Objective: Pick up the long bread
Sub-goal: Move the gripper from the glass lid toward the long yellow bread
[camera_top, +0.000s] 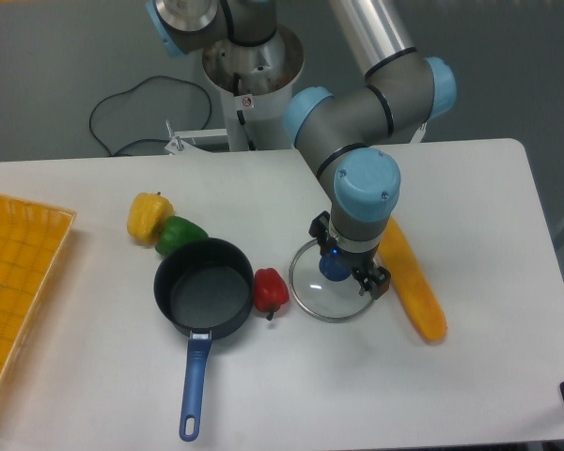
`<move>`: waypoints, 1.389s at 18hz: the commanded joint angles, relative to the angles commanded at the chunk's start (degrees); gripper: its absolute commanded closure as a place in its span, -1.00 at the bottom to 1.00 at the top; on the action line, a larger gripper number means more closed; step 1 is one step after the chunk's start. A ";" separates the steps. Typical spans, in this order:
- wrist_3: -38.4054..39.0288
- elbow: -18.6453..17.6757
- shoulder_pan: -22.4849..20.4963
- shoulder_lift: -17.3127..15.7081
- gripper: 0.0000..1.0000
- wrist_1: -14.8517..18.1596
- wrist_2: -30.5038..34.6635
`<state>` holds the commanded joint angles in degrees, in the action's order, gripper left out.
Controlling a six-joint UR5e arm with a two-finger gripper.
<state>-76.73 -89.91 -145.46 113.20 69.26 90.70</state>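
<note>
The long bread (415,282) is a slim orange-yellow loaf lying on the white table, running from behind the arm's wrist down to the right. My gripper (347,257) points down over the glass lid (331,282), just left of the bread. The blue wrist cap hides most of it. Its black fingers (374,281) show on either side of the wrist, spread apart, with nothing held. The right finger is close to the bread's left edge; I cannot tell if it touches. A blue knob (333,267) shows between the fingers.
A black pan (203,288) with a blue handle sits left of the lid, a red pepper (271,291) between them. Yellow pepper (148,216) and green pepper (179,234) lie behind the pan. A yellow basket (19,282) is at the left edge.
</note>
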 joint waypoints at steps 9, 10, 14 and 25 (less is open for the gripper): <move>5.97 -4.21 -0.78 -1.14 -1.00 -3.76 -0.26; 6.15 -5.09 -1.31 -1.40 -1.00 -4.65 -0.44; 13.59 -5.54 -2.02 -1.76 -1.00 -4.75 -0.53; 26.36 -4.31 -5.01 0.44 -1.00 -8.44 -2.55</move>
<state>-50.36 -94.22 -150.47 113.64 60.82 88.15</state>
